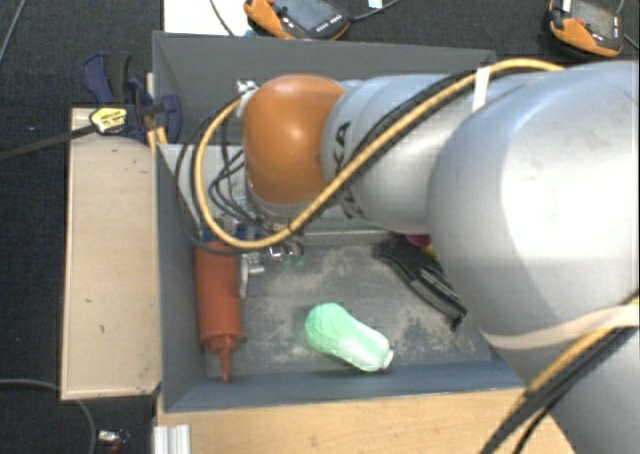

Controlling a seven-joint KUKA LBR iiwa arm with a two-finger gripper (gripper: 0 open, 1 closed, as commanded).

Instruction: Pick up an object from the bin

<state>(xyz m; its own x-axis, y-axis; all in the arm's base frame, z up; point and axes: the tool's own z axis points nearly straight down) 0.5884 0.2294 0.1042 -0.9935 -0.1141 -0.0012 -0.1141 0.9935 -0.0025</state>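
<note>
Bulky arm (540,192) overhead, your gripper (262,258) sat beside the red-brown bottle (218,304); open or clenched, I couldn't tell. You needed to centre over it before descending.

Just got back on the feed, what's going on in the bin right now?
The arm reaches in from the right, its orange wrist cover low over the back left of the bin. Whether it holds anything cannot be told. Nearest to it, a reddish-brown tube lies along the left wall. A pale green lump sits near the front and a black tool lies to the right.
</note>
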